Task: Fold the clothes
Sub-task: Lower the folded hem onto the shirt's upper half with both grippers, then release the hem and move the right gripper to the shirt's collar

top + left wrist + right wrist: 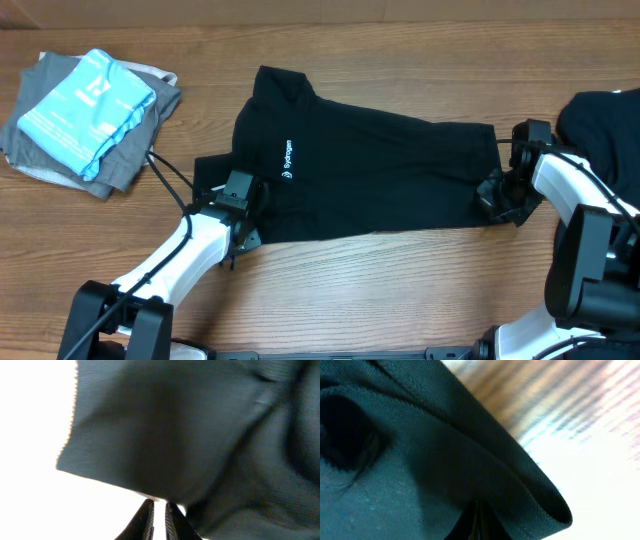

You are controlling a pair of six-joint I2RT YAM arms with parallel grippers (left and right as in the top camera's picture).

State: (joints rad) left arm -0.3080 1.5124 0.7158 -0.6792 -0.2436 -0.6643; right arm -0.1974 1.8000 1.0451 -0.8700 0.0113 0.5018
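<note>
A black T-shirt [380, 175] with small white lettering lies across the middle of the wooden table, its collar end at the left. My left gripper [245, 215] is at its near left corner. In the left wrist view the jaws [159, 507] are almost together, with the cloth's edge [200, 435] just beyond their tips. My right gripper [492, 198] is at the shirt's near right corner. In the right wrist view the jaws [476, 520] are shut inside a fold of the hem [420, 460].
A stack of folded grey and light blue clothes [90, 110] sits at the far left. A heap of black cloth [605, 120] lies at the far right, behind the right arm. Bare wooden table [380, 290] runs along the front.
</note>
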